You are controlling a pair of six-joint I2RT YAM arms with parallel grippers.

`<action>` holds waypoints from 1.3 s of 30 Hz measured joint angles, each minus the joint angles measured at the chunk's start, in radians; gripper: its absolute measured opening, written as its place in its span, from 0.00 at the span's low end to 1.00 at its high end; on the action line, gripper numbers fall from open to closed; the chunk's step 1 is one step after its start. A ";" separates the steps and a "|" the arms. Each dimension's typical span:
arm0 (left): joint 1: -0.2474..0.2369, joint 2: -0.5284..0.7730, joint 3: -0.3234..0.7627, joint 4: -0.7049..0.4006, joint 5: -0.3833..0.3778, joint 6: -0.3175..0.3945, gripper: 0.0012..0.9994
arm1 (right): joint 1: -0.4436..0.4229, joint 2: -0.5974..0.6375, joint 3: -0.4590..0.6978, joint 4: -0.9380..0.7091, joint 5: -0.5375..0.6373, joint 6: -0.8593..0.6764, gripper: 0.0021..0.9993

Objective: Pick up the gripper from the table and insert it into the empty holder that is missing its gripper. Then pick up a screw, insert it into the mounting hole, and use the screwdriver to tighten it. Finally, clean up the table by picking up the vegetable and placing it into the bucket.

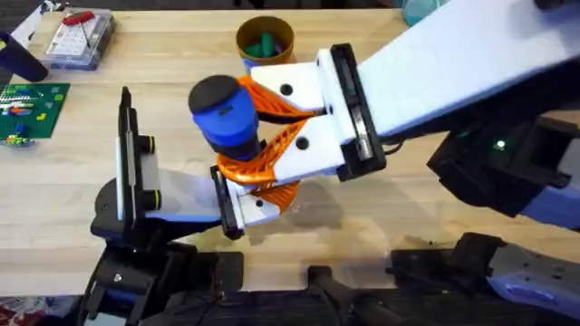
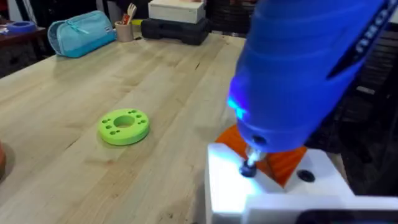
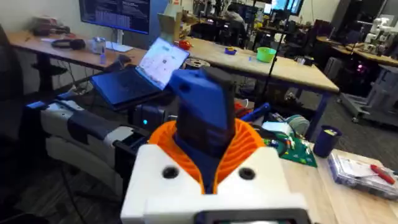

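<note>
Wooden table (image 1: pixel 408 195): screwdriver (image 1: pixel 224 113) clamped upright in right hand (image 1: pixel 272 118).

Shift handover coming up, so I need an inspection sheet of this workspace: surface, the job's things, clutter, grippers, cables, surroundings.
Surface: light wooden table, unmarked where bare.
Job's things: screwdriver upright with its tip at a screw; bucket at the far edge holds something green.
Clutter: green disc with holes; green circuit board; clear parts box.
Grippers: right gripper, its white-and-orange jaws clamped round the screwdriver; left gripper being worked on, state unclear.
Cables: nothing seen on the table.
Surroundings: blue pouch; open laptop on a bench.
</note>
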 joint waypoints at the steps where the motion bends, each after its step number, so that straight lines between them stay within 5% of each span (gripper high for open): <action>1: 0.000 0.000 0.000 0.000 0.000 0.000 0.01 | 0.000 0.000 0.000 0.000 0.000 0.002 0.06; 28: 0.000 0.000 0.000 0.007 -0.005 0.000 0.01 | 0.000 0.000 0.112 -0.043 -0.002 0.098 0.06; 39: 0.000 0.000 0.000 0.007 -0.005 0.000 0.01 | -0.051 0.000 0.320 -0.670 0.191 -0.090 0.06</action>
